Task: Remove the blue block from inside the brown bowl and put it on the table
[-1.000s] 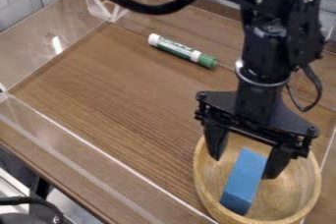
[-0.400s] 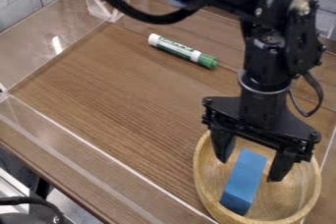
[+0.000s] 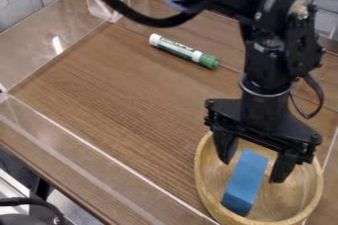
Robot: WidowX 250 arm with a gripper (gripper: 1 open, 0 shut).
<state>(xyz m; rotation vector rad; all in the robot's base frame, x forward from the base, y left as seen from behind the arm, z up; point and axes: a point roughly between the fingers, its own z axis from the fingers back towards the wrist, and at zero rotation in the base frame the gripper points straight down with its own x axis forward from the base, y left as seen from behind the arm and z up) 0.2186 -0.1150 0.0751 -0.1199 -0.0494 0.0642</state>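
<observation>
I had the hand (image 3: 256, 154) pointing straight down over the brown bowl (image 3: 211, 190) at the near right corner of the table (image 3: 119, 81). The blue block (image 3: 244, 181) lay inside that bowl, long axis running toward the camera, its far end sitting in the gap between the two black fingers (image 3: 227, 146). The fingers were spread to their widest and gripped nothing; whether the tips touched the block I couldn't tell. Tips were down about at rim level, one on each side of the block's upper end.

Block: matte, bright blue, plain elongated rectangle. Bowl: light tan wood, round, shallow, thick rim, cut off by the frame's bottom edge. Table: brown wood grain, with low clear acrylic walls (image 3: 53, 32) along its edges. A green-and-white marker (image 3: 184, 51) lay well apart from the bowl, toward the back, at a slant. Hand and arm: black, hard-edged, with cables at the wrist.

Against the frame from a second before: hand sat barely lower and nearer the block, a tiny change. Fingers were spread the same. Block, bowl and marker hadn't shifted.
</observation>
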